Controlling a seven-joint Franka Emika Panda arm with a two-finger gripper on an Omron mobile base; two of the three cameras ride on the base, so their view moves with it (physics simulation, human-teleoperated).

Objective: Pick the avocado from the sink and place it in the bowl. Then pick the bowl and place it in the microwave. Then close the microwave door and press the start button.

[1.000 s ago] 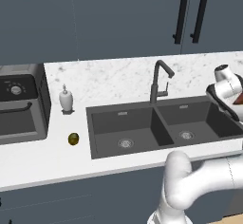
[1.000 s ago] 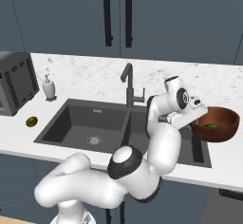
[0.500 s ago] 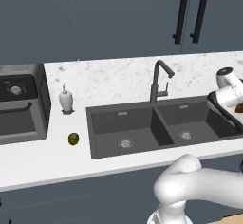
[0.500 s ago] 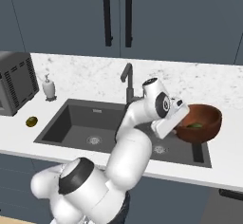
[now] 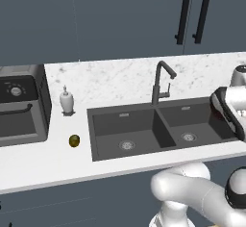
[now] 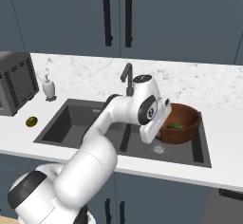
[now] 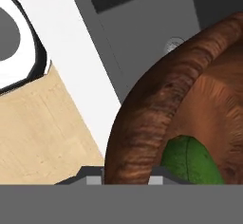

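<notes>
My gripper [image 6: 159, 129] is clamped on the bowl [image 6: 179, 123] rim; the bowl has swung from the counter's right to above the sink [image 6: 76, 118], avocado [image 6: 176, 125] inside. Microwave placement comes next.

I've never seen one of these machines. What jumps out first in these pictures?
The big white robot arm curls up over the dark double sink, and its gripper holds a reddish-brown wooden bowl above the right basin. A green avocado lies inside the bowl. Off to the left, a small olive fruit sits on the white counter.
</notes>
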